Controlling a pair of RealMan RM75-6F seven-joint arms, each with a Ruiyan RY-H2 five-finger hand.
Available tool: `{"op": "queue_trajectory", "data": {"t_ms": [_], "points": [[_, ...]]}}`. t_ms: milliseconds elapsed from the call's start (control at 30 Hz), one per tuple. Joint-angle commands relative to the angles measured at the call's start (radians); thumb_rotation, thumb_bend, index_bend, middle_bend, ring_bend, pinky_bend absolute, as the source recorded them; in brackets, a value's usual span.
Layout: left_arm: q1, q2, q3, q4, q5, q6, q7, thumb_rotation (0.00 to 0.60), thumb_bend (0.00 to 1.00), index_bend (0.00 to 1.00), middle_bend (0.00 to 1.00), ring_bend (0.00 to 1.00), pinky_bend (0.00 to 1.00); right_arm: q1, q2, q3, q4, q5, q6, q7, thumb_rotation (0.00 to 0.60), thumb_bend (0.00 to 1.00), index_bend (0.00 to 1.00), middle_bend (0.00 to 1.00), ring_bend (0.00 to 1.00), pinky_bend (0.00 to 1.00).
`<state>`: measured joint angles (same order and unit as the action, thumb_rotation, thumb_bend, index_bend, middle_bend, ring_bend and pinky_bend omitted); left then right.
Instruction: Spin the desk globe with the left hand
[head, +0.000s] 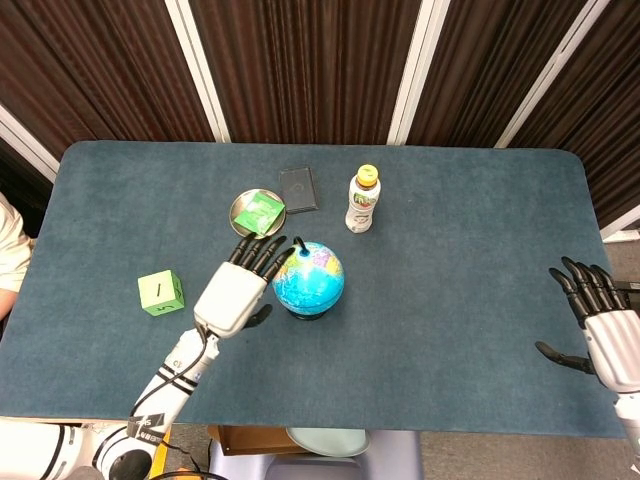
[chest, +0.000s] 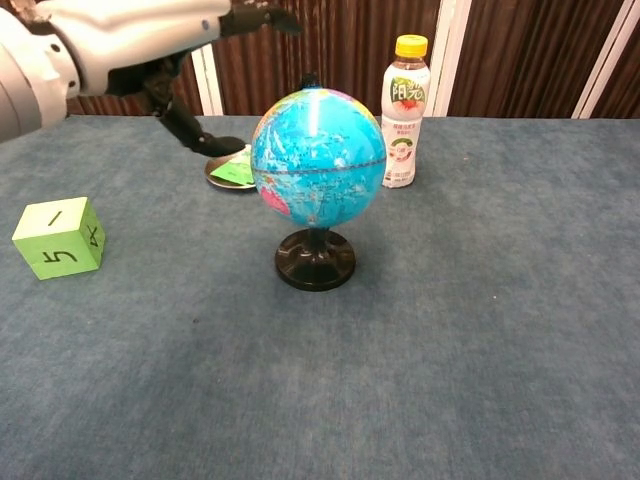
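Observation:
The desk globe (head: 310, 279) (chest: 318, 160), blue with coloured continents, stands upright on its black round base (chest: 315, 261) near the table's middle. My left hand (head: 236, 291) (chest: 150, 40) hovers just left of the globe, fingers spread and holding nothing, its dark fingertips (head: 262, 253) apart from the sphere. In the chest view the hand sits high at the upper left, clear of the globe. At the table's right edge my right hand (head: 600, 320) is open, fingers apart, empty.
A drink bottle with a yellow cap (head: 363, 199) (chest: 404, 111) stands behind the globe to the right. A metal dish holding a green packet (head: 258, 213) (chest: 228, 171) and a dark card (head: 298, 188) lie behind. A green numbered cube (head: 160, 292) (chest: 58, 236) sits at left.

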<state>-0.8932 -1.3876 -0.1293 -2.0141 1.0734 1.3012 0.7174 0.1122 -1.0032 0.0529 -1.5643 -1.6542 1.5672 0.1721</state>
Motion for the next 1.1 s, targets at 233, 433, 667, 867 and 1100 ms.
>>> {"op": "queue_trajectory", "data": {"t_ms": [233,433,667,867,1100], "points": [[-0.127,-0.133,-0.108,0.095,-0.101,-0.115,0.094,0.600,0.30,0.00,0.00,0.00,0.00,-0.005,0.009,0.001,-0.007,0.001,0.010,-0.001,0.600,0.18,0.00,0.10,0.00,0.00],[-0.186,-0.188,-0.168,0.149,-0.192,-0.146,0.115,0.600,0.29,0.00,0.00,0.00,0.00,-0.011,0.010,-0.001,-0.005,0.010,0.010,0.000,0.600,0.18,0.00,0.10,0.00,0.00],[-0.223,-0.206,-0.180,0.192,-0.267,-0.148,0.152,0.600,0.30,0.00,0.00,0.00,0.00,-0.012,0.009,0.000,-0.002,0.016,0.009,0.004,0.600,0.18,0.00,0.10,0.00,0.00],[-0.199,-0.183,-0.136,0.165,-0.265,-0.107,0.169,0.600,0.30,0.00,0.00,0.00,0.00,-0.011,0.006,-0.001,0.004,0.016,0.007,0.007,0.600,0.18,0.00,0.10,0.00,0.00],[-0.131,-0.140,-0.075,0.105,-0.172,-0.035,0.133,0.600,0.29,0.00,0.00,0.00,0.00,-0.007,0.004,-0.001,0.004,0.015,-0.001,0.005,0.600,0.18,0.00,0.08,0.00,0.00]]}}
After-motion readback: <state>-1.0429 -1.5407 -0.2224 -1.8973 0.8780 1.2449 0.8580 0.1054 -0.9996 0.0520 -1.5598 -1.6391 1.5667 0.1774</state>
